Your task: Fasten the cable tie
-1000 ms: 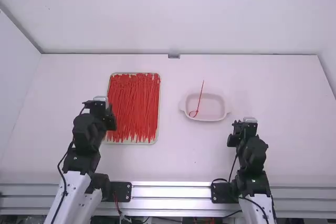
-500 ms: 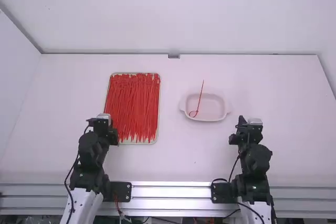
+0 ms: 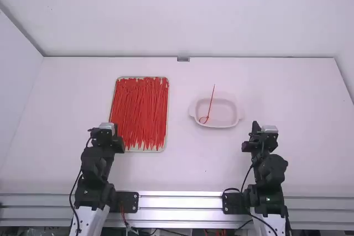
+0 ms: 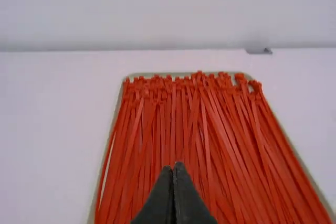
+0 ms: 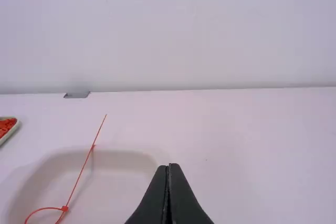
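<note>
White table (image 3: pixel 287 81), looped cable tie (image 3: pixel 209 108) beyond right tool (image 5: pixel 168 168)

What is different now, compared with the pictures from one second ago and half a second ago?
The left gripper drew back toward its base, from beside the beige tray to the tray's near left corner. The right gripper shifted back only slightly. Nothing was taken hold of or let go. The loose red cable ties and the looped red cable tie in the white dish stayed in place.
</note>
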### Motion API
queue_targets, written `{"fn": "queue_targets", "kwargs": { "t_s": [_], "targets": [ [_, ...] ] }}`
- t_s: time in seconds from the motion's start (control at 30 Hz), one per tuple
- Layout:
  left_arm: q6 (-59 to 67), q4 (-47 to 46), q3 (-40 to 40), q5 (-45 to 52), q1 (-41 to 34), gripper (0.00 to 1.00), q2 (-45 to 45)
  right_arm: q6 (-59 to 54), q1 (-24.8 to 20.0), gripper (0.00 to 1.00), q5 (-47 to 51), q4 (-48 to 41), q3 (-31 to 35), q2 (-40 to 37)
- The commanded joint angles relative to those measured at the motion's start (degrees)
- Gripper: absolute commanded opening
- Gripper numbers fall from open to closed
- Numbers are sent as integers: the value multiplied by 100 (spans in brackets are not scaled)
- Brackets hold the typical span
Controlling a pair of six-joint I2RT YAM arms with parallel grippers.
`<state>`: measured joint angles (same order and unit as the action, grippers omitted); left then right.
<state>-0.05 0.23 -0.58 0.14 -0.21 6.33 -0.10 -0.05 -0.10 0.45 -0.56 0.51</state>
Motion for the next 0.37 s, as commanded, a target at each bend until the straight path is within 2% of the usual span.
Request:
{"fn": "queue_targets", "kwargs": {
  "t_s": [0.0, 0.33],
  "targets": [
    [5, -23, 58, -14, 21, 0, -188, 10, 5, 0, 10, -45, 56, -51],
    [5, -23, 58, -14, 21, 0, -633, 10, 5, 0, 10, -45, 56, -51]
  ]
}}
